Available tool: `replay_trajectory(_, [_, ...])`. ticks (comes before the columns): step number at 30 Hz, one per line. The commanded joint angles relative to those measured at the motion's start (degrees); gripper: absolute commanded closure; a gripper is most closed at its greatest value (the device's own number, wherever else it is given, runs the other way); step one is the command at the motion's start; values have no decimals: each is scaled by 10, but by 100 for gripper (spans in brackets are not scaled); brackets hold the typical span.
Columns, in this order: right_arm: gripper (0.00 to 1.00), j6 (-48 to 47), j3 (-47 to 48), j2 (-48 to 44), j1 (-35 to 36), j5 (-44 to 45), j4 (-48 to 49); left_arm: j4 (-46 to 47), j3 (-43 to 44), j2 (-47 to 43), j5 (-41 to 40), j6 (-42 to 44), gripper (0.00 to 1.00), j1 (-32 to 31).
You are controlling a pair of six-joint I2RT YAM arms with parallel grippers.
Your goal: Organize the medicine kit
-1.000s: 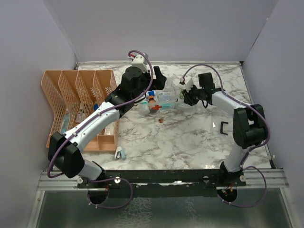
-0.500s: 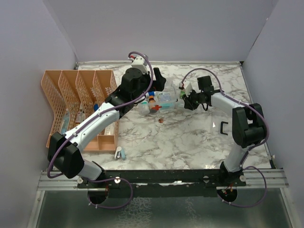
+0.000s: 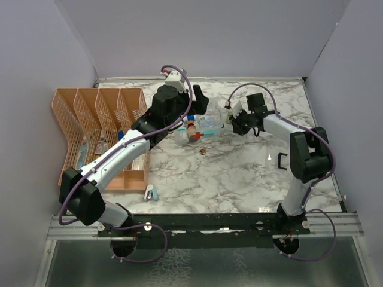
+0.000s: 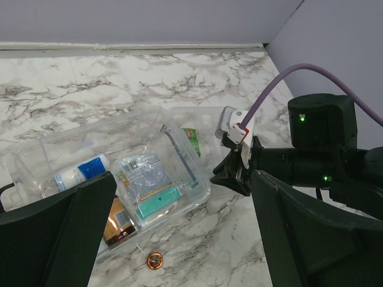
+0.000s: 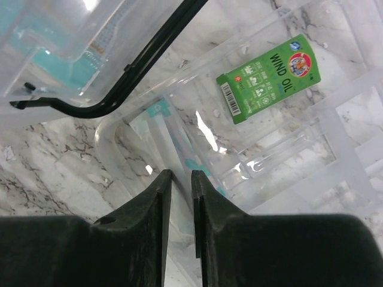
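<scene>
Medicine kit (image 3: 206, 127) mid-table, just beyond a small copper disc (image 3: 202, 152). At its right end, right gripper (image 5: 181, 176) narrowed to a thin slit over a white-and-teal packet in the clear tray; pinching plastic or not, cannot tell. Best to bite that packet squarely, clear of the black handle (image 5: 119, 89) and the green oil packet (image 5: 272, 78). Farther back, left gripper (image 4: 182, 175) spread wide above the kit, grasping nothing; worth bracing there before any pull.
</scene>
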Motion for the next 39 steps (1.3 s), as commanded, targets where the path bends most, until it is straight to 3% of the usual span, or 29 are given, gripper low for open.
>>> replay_trajectory(1, [79, 26, 21, 9, 1, 50, 34, 15, -8, -21, 2, 11, 2, -5])
replay_trajectory(9, [72, 48, 18, -15, 2, 38, 38, 16, -9, -21, 2, 11, 2, -5])
replay_trajectory(20, [72, 12, 4, -24, 2, -47, 5, 16, -10, -19, 7, 5, 2, -5])
replay_trajectory(24, [67, 1, 0, -33, 2, -70, -6, 18, -10, -18, 9, 5, 2, -5])
replay_trajectory(34, [73, 64, -7, -49, 2, 15, 37, 17, -8, -20, 6, 6, 2, -5])
replay_trajectory(39, [73, 173, -21, -91, 1, 37, 37, 11, -7, -23, -8, 25, 2, -5])
